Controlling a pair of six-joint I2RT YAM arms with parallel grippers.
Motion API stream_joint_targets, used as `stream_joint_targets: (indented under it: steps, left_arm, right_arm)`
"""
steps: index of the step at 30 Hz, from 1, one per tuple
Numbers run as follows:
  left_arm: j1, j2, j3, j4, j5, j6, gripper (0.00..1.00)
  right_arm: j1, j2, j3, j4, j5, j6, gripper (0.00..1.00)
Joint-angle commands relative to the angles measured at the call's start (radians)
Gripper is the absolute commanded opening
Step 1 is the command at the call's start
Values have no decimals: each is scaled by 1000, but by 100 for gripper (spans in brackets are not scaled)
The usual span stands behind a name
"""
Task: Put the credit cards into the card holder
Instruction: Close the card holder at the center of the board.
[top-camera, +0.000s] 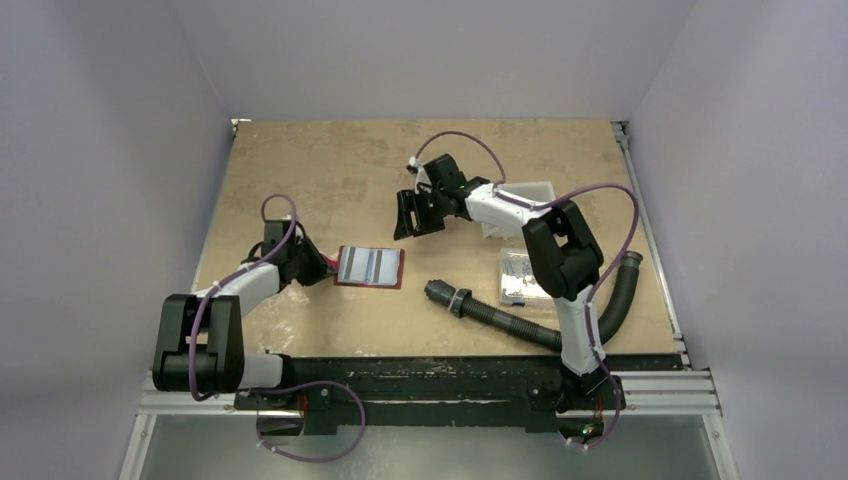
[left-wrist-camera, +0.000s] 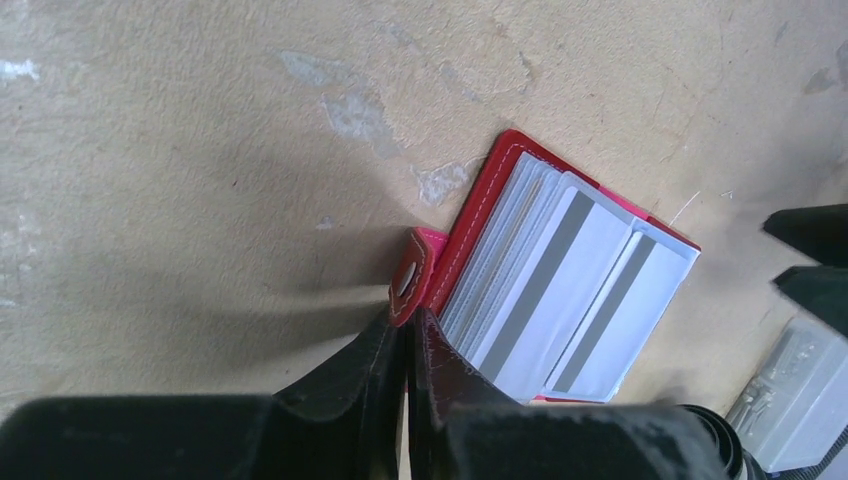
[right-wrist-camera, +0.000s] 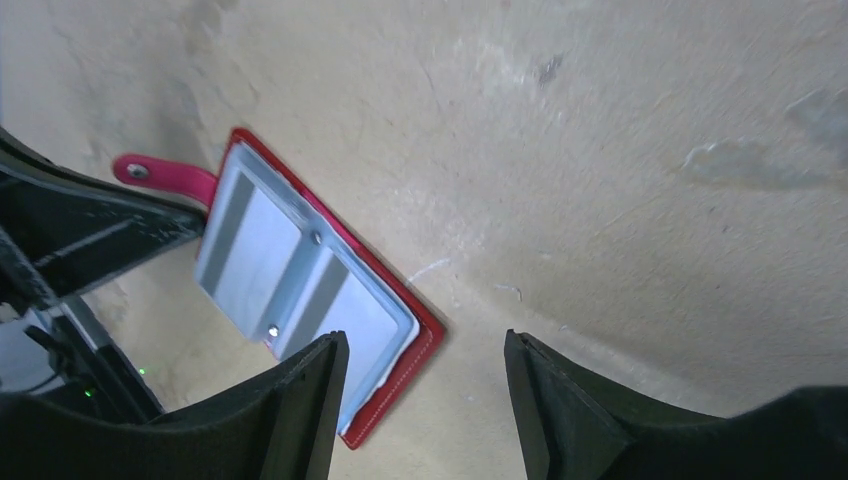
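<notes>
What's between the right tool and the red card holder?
Nothing, just bare table. The top view shows the right tool apart from the card holder.

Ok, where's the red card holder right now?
The card holder lies open left of centre in the top view, beside the left gripper.
</notes>
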Motion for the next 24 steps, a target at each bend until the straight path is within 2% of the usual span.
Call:
stream_joint_targets:
  steps: [1,3,13,19,24]
  left_arm:
    - [0,-43,-39,19,-22,-37,7]
    - [0,-46,-49,26,-23,-41,0]
    - [0,-49,-70,47,-22,-53,0]
    - [0,-60,-101,54,-46,-107,0]
    - [0,-88,-137,82,-55,-153,0]
  right_arm:
    - [33,20,-14,-42,0,-63,67]
    - [42,25,-19,-15,9,-62,67]
    - [65,58,-30,30,41,-10,68]
    - [77,73,-51,37,-42,148,62]
    - [78,-14,-198,285,-182,417,60]
